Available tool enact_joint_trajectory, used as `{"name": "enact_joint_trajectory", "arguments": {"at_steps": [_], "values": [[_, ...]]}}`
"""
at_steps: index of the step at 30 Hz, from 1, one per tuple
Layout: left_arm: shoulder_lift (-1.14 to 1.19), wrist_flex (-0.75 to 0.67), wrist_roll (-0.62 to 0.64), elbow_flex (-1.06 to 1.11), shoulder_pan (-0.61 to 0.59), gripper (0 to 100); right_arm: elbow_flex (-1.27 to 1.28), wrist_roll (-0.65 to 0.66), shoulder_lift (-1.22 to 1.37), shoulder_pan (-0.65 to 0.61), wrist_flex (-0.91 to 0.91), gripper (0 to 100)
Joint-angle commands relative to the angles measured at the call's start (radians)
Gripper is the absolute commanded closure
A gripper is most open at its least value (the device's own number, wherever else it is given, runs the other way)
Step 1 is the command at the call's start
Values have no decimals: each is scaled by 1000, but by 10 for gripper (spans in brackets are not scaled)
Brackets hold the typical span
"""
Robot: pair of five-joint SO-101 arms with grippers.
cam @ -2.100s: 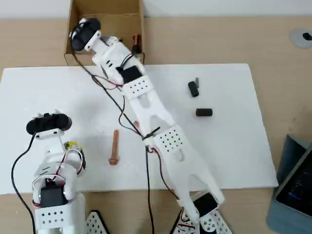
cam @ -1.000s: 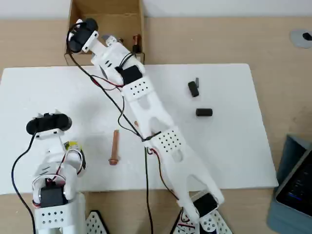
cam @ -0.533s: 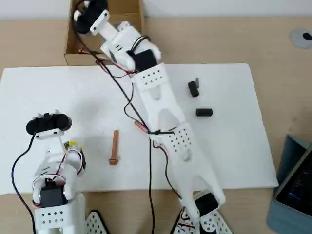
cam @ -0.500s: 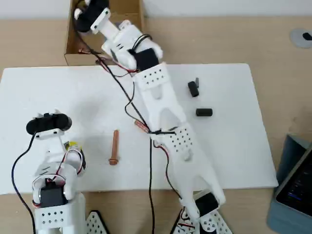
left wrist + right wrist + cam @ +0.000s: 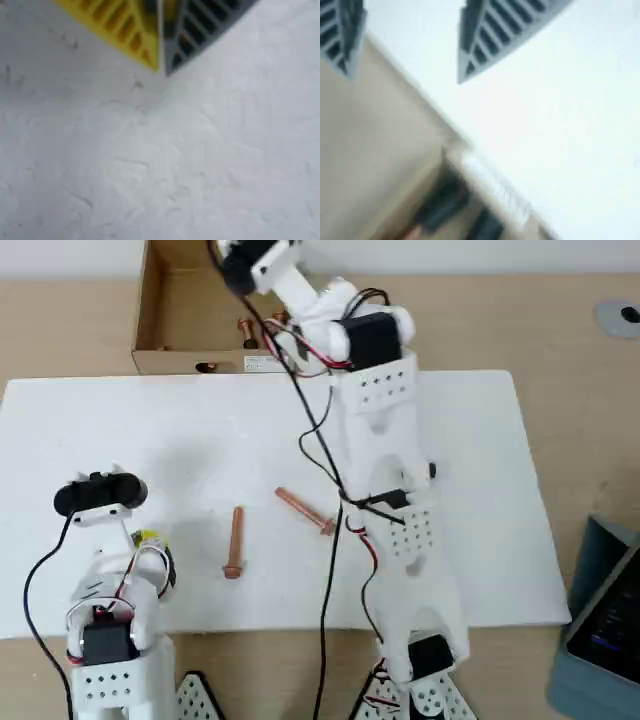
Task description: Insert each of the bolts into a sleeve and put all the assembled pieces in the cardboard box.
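Right gripper (image 5: 405, 75): jaws spread, empty. I see it has swung from the left of the cardboard box (image 5: 152, 320) to over its right wall.
Copper piece (image 5: 245, 332): lying in the box; I judge it delivered.
Bolt (image 5: 234, 542), second bolt (image 5: 305, 511): on the white mat (image 5: 120, 440), unsleeved.
Left gripper (image 5: 160, 69): clenched, empty.

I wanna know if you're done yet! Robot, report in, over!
Left gripper shut, low over the white mat. Right gripper open, up by the cardboard box. One bolt and second bolt lie bare on the mat. Nothing covers them.
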Motion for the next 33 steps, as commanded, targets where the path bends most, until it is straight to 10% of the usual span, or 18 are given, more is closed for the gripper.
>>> {"name": "enact_joint_trajectory", "arguments": {"at_steps": [1, 33], "values": [[-5, -14, -2, -5, -8, 998, -48, 3, -99, 41, 48, 845], [-5, -14, -2, -5, -9, 998, 1234, 127, -631, 277, -78, 843]]}}
